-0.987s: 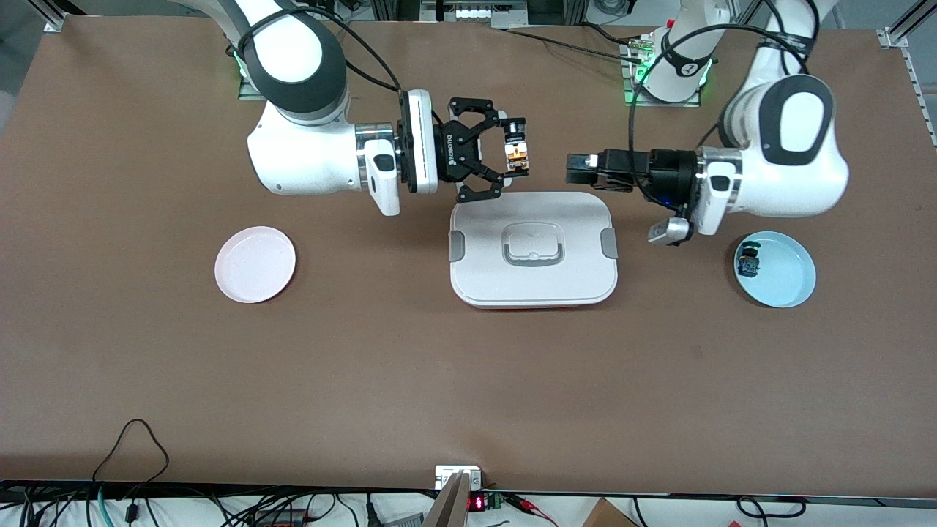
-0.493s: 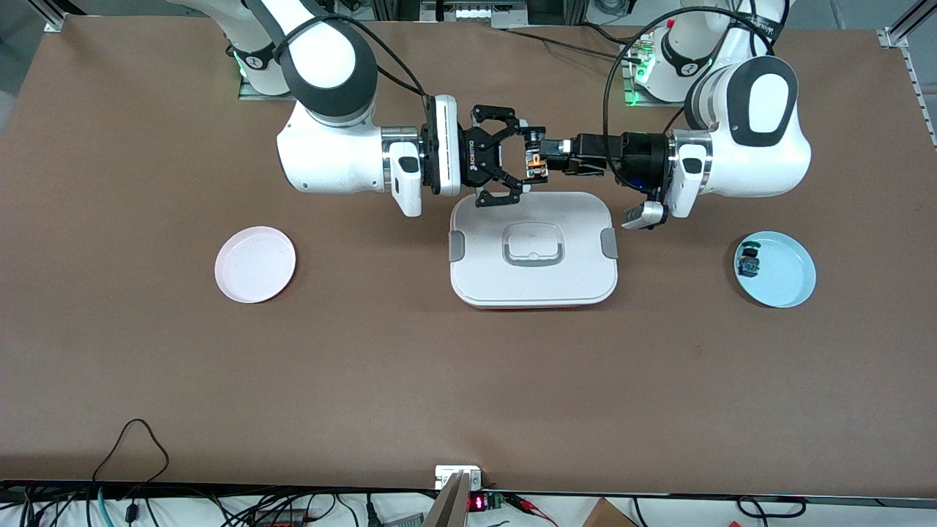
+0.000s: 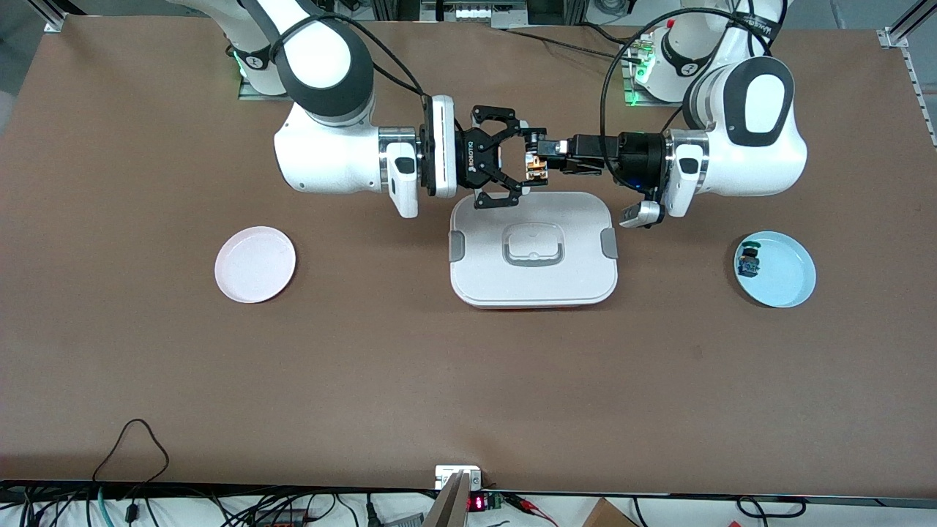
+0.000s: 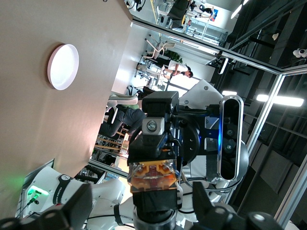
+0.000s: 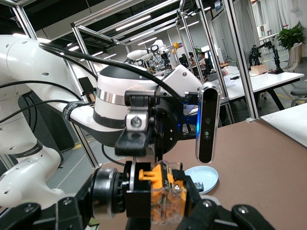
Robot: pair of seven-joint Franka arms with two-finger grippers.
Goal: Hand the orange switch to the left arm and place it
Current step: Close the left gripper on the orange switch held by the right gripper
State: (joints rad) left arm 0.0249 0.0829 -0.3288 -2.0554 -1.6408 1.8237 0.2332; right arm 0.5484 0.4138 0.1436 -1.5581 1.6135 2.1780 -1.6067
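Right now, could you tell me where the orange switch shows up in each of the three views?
Front view: orange switch in the air between the two grippers, over the edge of the white box nearest the arms' bases.
Left wrist view: low centre.
Right wrist view: low centre.
Shared landmark: the right gripper clamped on it.

two arms [image 3: 344,157], two switches [image 3: 536,162], two plates [image 3: 255,264], one box [image 3: 533,249]

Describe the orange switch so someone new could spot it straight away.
Find the white box at mid-table. Over its edge nearest the robot bases, the right gripper meets the left gripper. The orange switch sits between them, amber-bodied, unlike the blue-green switch on the blue plate.
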